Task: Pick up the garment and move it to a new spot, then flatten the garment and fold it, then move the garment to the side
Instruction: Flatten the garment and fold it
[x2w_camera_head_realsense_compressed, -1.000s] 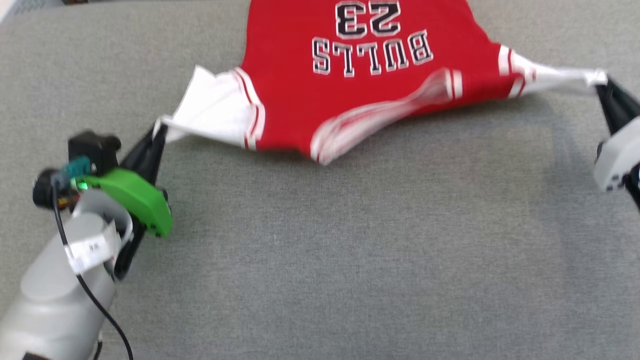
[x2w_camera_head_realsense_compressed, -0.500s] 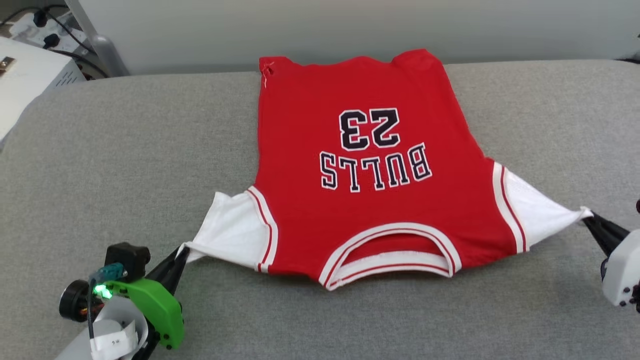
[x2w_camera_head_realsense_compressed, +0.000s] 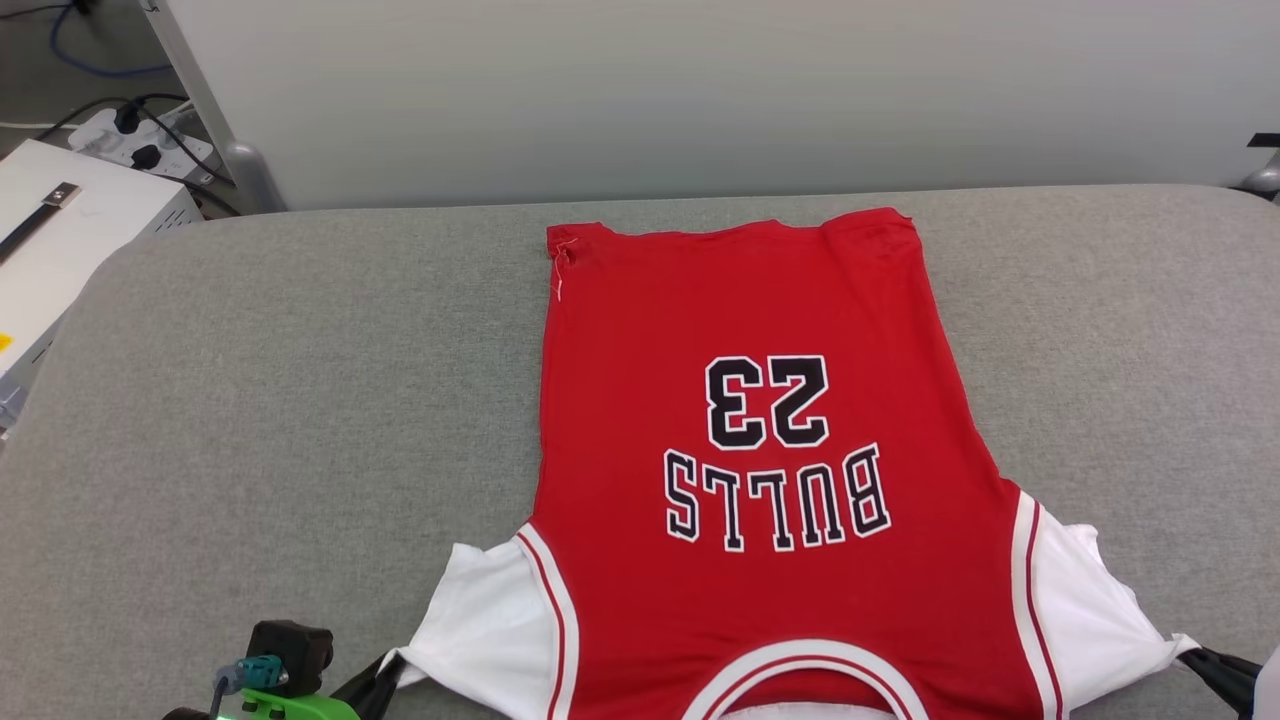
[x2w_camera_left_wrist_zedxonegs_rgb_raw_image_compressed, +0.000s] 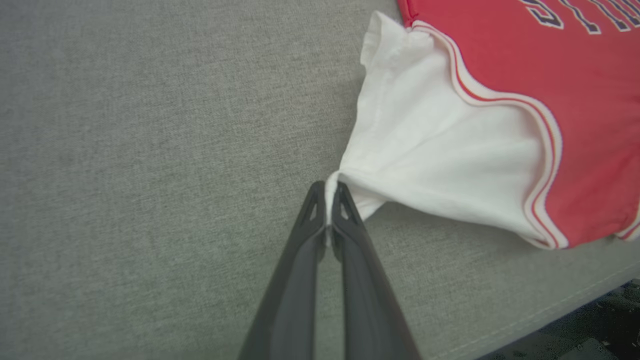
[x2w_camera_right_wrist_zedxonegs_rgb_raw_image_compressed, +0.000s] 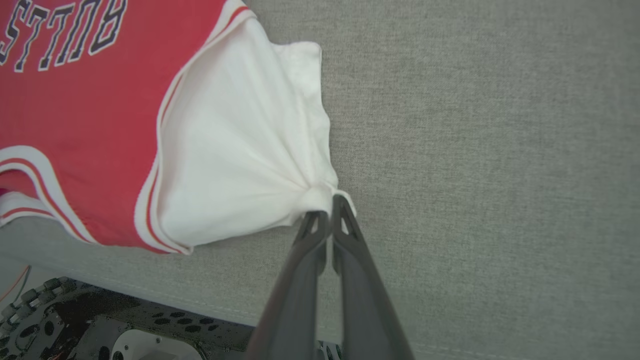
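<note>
Your left claw (x2w_camera_left_wrist_zedxonegs_rgb_raw_image_compressed: 327, 192) and right claw (x2w_camera_right_wrist_zedxonegs_rgb_raw_image_compressed: 325, 210) each pinch the shirt (x2w_camera_head_realsense_compressed: 740, 400) by its sleeves (x2w_camera_left_wrist_zedxonegs_rgb_raw_image_compressed: 440, 165). It looks light and floppy, so hold it by the edges.

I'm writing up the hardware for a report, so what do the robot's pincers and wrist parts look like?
The left pincer and right pincer each have two long, slim, dark grey fingers that taper to narrow tips with small triangular cut-outs. In the head view, the left wrist carries a bright green housing, a black block and a teal plug.
</note>
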